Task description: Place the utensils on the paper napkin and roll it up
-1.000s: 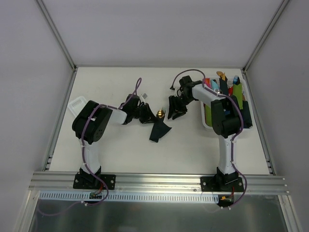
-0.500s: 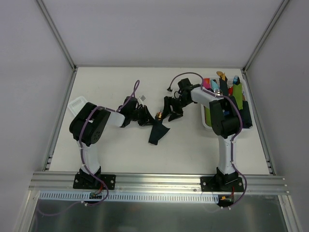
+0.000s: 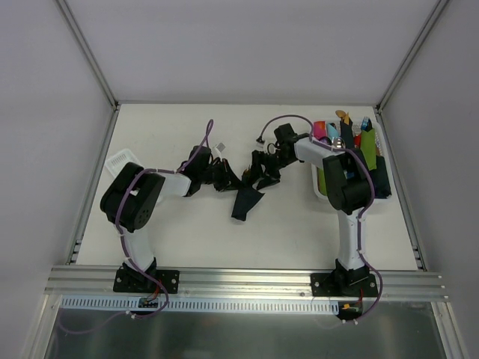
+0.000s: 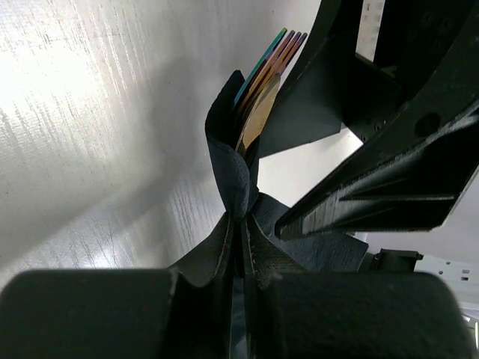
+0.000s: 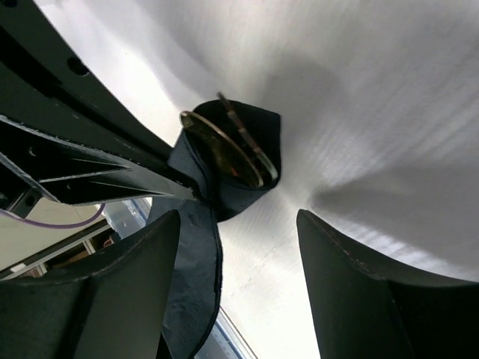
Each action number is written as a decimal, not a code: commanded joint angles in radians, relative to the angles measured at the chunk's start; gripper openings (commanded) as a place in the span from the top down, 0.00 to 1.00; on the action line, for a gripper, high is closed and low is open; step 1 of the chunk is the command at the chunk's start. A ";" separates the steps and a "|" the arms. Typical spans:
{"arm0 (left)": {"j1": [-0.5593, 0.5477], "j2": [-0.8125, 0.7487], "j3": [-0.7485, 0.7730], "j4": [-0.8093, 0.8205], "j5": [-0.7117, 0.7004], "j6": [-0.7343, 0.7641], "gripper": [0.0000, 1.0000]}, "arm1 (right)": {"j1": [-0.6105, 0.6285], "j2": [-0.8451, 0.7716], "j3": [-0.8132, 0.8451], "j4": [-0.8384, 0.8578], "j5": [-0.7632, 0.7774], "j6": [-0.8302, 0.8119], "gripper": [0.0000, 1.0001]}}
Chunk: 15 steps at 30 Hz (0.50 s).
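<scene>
Since a second ago the right jaws have slid left across the desk point(image 3: 187, 239) toward the left jaws. The two now nearly meet over the far end of the paper napkin point(image 3: 245, 200). The gold glint that showed between them from above is now covered. The left arm point(image 3: 131, 202) has swung its big joint further out to the left too.

Seen from the left wrist, the left jaws are pinched tight on a fold of the napkin point(image 4: 232, 176), the sheet squeezed to a thin seam between them. Past the pinch the napkin curls around the utensils. The fork point(image 4: 278, 46) pokes its teal-to-purple tines out of the top, and the gold spoon point(image 4: 254, 123) lies against it inside the wrap. The right jaws are the black shapes just beside it.

From the right wrist, the fingers point(image 5: 127, 292) stand wide apart, gripping nothing. The bundle sits beyond the gap between them. The spoon's bowl point(image 5: 224, 153) shows edge-on in the dark wrap, and a loose tail of napkin point(image 5: 196, 247) trails toward one finger.

From above, the rest of the napkin lies as a dark strip slanting toward the near edge. A white tray point(image 3: 317, 193) of coloured rolls point(image 3: 327, 176) sits at the right side of the desk.
</scene>
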 commanded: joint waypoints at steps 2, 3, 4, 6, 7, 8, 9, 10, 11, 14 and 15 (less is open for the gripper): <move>0.005 -0.051 -0.003 0.050 0.041 -0.015 1.00 | 0.023 -0.005 -0.006 0.028 -0.091 0.028 0.33; 0.005 -0.055 -0.005 0.055 0.042 -0.016 1.00 | 0.025 -0.005 -0.012 0.038 -0.101 0.033 0.34; 0.007 -0.058 -0.006 0.056 0.042 -0.018 1.00 | 0.026 -0.006 -0.029 0.063 -0.110 0.042 0.34; 0.005 -0.064 -0.008 0.065 0.045 -0.018 1.00 | 0.025 -0.012 -0.044 0.093 -0.144 0.065 0.34; 0.005 -0.066 -0.008 0.067 0.045 -0.021 1.00 | 0.023 -0.014 -0.050 0.116 -0.150 0.065 0.35; 0.007 -0.072 -0.008 0.068 0.050 -0.024 1.00 | 0.025 -0.014 -0.058 0.122 -0.163 0.080 0.36; 0.005 -0.072 -0.012 0.078 0.051 -0.027 1.00 | 0.026 -0.014 -0.059 0.128 -0.173 0.096 0.38; 0.005 -0.075 -0.012 0.088 0.053 -0.034 1.00 | 0.025 -0.014 -0.061 0.136 -0.174 0.096 0.39; 0.005 -0.078 -0.017 0.097 0.054 -0.041 1.00 | 0.025 -0.012 -0.062 0.136 -0.182 0.096 0.41; 0.005 -0.084 -0.029 0.148 0.068 -0.071 1.00 | 0.025 -0.014 -0.073 0.153 -0.197 0.100 0.46; 0.005 -0.084 -0.038 0.165 0.076 -0.080 1.00 | 0.026 -0.015 -0.084 0.163 -0.200 0.103 0.50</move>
